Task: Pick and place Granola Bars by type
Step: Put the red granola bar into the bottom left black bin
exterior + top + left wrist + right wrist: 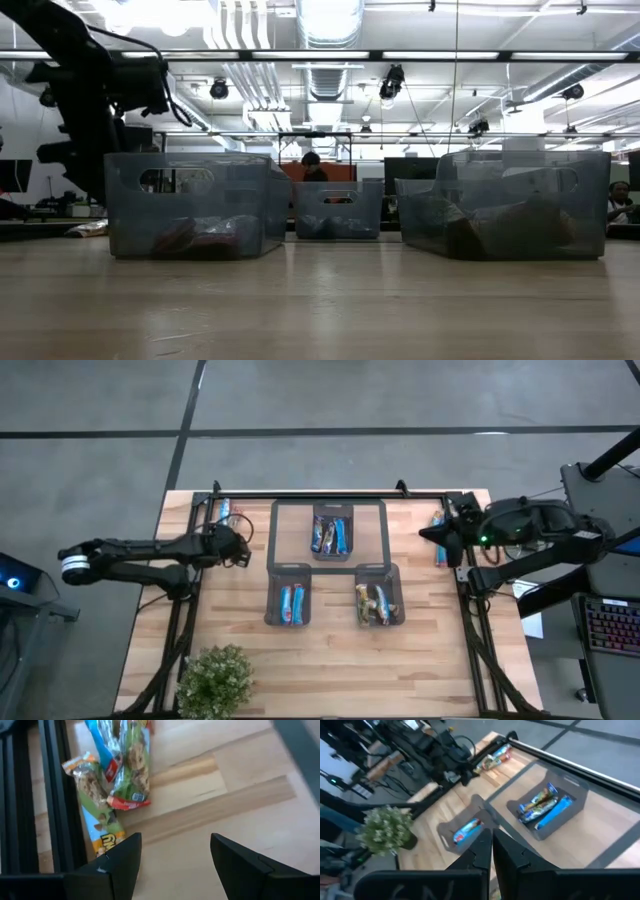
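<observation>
A small heap of loose Granola Bars [112, 775] lies at the tabletop's [330, 650] far left edge, just ahead of the left hand [243, 550], whose fingers stand partly open with nothing between them. More bars sit sorted in three bins [332, 532]. The right hand [428, 533] hovers near the far right edge, fingers pressed together and empty. In the low view the bins' contents are hard to make out.

Granola Bars [331, 535] sorted in three bins; loose clusters at both table edges.
</observation>
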`<move>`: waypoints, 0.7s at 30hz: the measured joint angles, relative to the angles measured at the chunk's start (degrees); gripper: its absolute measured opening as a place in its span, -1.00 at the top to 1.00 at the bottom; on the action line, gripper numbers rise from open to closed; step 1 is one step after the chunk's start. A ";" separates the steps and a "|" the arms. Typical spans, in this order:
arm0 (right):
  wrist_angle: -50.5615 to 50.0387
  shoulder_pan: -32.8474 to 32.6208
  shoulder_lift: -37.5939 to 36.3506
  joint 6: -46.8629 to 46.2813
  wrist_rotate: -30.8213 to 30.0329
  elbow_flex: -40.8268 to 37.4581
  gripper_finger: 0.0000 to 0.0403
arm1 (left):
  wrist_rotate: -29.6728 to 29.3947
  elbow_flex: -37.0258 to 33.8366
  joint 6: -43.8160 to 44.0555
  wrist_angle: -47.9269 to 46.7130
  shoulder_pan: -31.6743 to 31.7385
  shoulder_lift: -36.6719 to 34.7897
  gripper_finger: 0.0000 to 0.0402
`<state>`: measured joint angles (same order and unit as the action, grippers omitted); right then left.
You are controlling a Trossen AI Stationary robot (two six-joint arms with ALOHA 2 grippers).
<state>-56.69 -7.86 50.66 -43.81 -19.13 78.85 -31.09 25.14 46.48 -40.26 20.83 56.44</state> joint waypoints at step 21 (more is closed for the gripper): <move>0.17 0.00 -2.52 3.80 -3.43 0.92 0.96 | 2.85 -1.07 -18.53 13.30 15.44 0.14 -0.10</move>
<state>-56.51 -7.86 48.14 -40.01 -22.56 79.77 -28.25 24.08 27.95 -26.96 36.27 56.58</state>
